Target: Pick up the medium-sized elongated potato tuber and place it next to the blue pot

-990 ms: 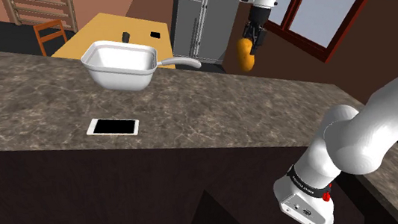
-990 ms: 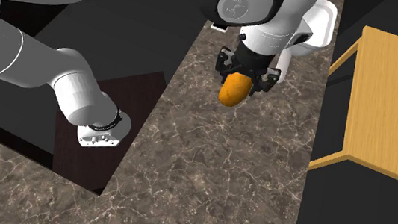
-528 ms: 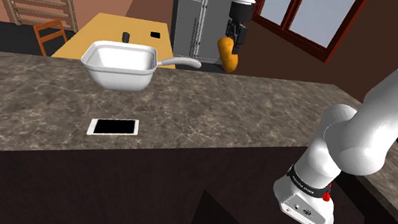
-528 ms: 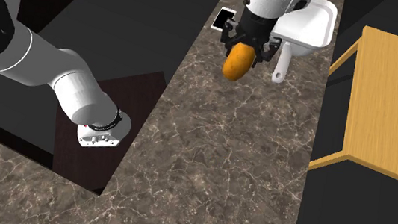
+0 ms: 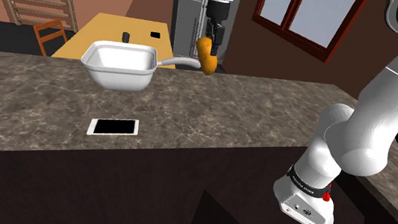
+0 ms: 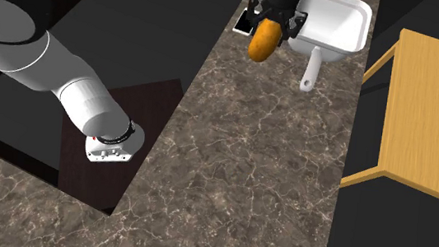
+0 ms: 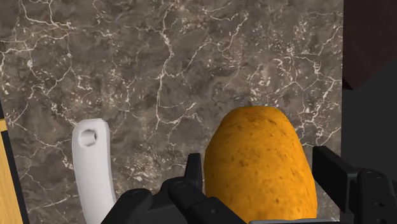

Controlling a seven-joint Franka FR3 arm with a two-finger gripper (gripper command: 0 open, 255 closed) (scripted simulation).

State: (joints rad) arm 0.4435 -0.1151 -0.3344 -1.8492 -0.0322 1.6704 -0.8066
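1. Claw hung fingers-down over the counter, clamped on the potato.
2. In the wrist view a black finger pressed each flank of the potato, and its rounded free end pointed at the counter.
3. Potato was orange-yellow, speckled and elongated. It was held roughly upright, clear of the counter.
4. Pot was drawn white, not blue. It stood on the counter with its handle pointing toward the arm's side.
5. In the shoulder view the potato sat at the tip of the handle and overlapped it. The two were not in contact.
6. In the second exterior view the potato lay just beside the pot's left wall, between the pot and the phone.
7. In the wrist view the handle, with a hole at its end, lay on the counter beside the claw and apart from the potato.
8. Phone lay flat on the counter, dark screen up, near the pot on the side toward the counter's front edge.
9. Beyond the counter stood a wooden table.
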